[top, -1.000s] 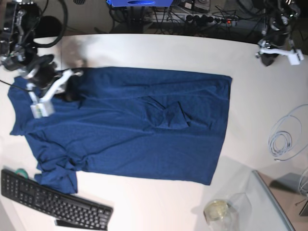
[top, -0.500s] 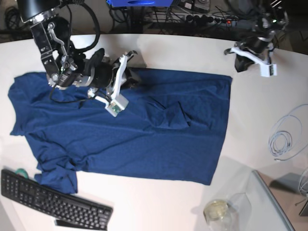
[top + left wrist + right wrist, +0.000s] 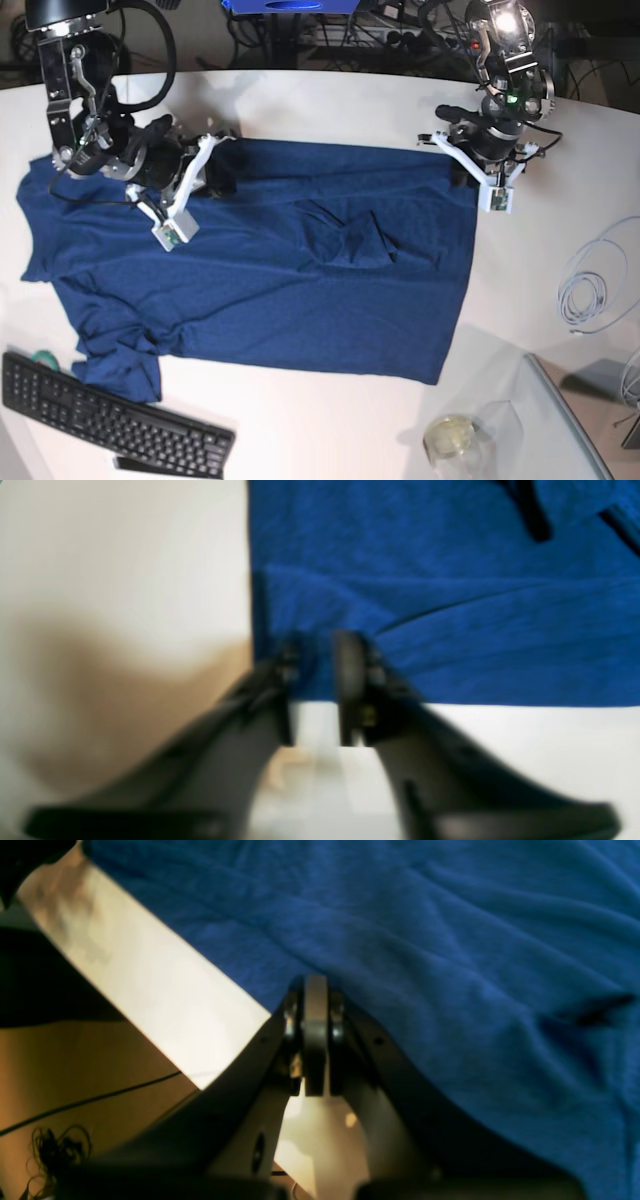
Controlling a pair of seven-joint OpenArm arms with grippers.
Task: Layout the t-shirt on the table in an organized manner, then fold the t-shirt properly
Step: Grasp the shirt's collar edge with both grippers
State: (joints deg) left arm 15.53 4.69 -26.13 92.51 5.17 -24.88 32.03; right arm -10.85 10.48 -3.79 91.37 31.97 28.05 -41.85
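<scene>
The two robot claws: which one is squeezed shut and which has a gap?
The right gripper is squeezed shut at the t-shirt's far edge. The left gripper has a gap between its fingers, over the shirt's corner.

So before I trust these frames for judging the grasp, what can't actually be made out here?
- Left gripper, left wrist view: blurred, so any cloth between its slightly parted fingers can't be confirmed at the t-shirt corner.
- Right gripper, right wrist view: jaws shut at the shirt's edge; any pinched fabric is hidden by the fingers.
- Base view: both grippers' tips are covered by their own bodies.
- Keyboard, base view: cut off by the left edge.
</scene>
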